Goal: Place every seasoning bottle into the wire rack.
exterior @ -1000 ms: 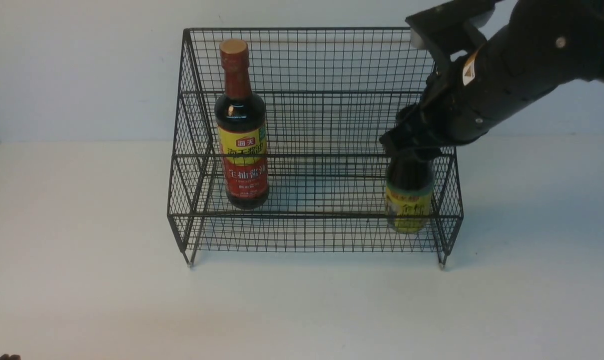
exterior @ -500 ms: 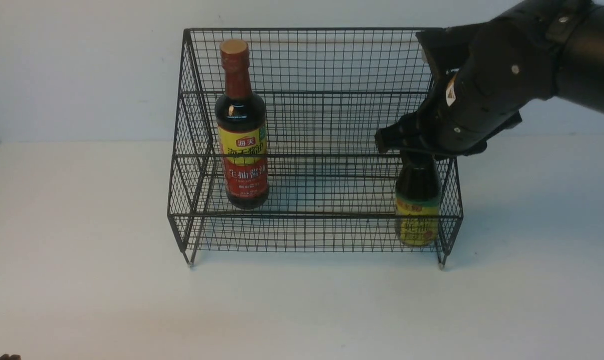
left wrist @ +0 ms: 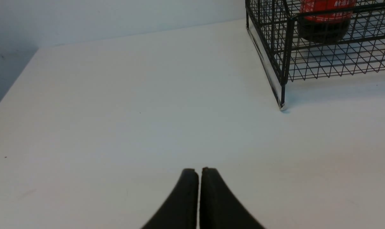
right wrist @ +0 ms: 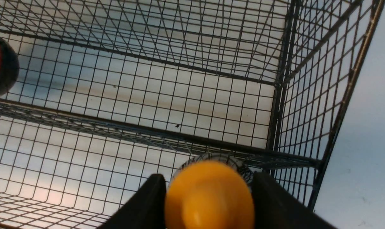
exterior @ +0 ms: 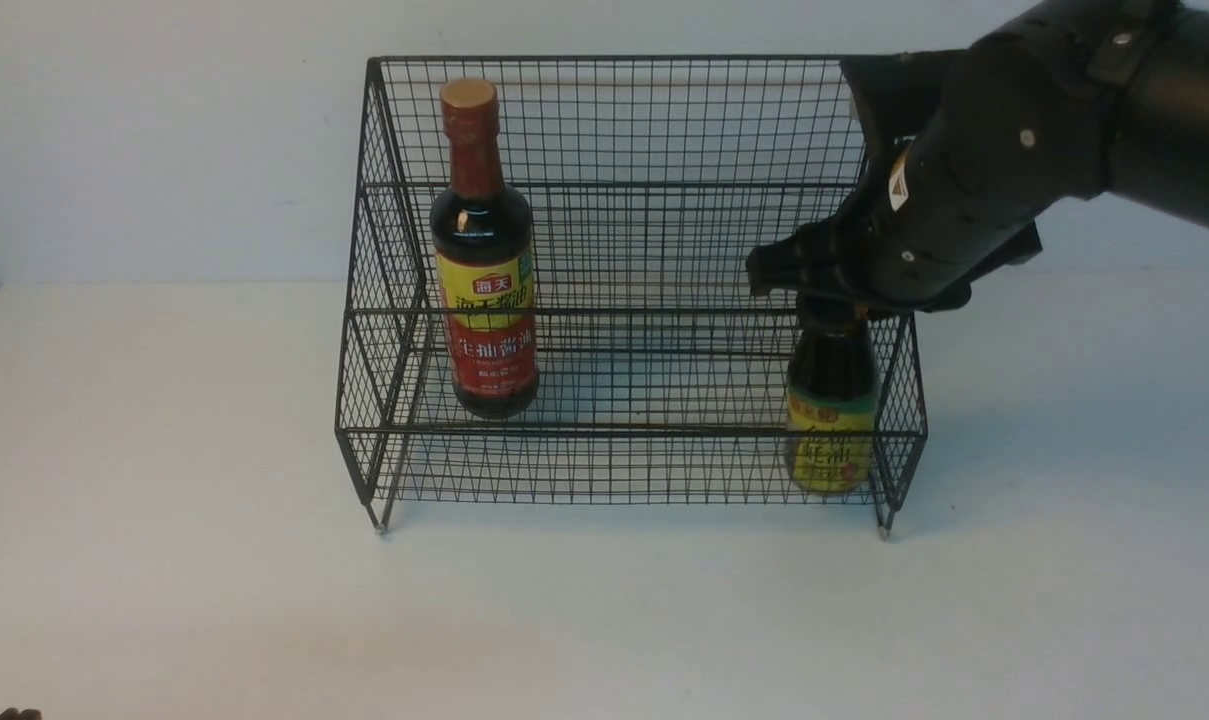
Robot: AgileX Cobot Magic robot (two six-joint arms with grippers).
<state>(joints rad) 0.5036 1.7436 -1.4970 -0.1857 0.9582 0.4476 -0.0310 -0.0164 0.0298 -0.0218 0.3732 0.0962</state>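
Soft, even, cool light fills all views. The rack point(exterior: 624, 432) throws a faint shadow on the white table point(exterior: 164, 500) to its right. The tall bottle point(exterior: 484, 250) carries small glints. In the right wrist view the short bottle point(right wrist: 208, 194) looms blurred; the left gripper point(left wrist: 198, 170) is featureless black.

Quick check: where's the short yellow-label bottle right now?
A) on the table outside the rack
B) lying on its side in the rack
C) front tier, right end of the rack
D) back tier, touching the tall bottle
C: the shorter bottle stands upright behind the front mesh at the right end of the wire rack, well apart from the tall bottle near the left end.
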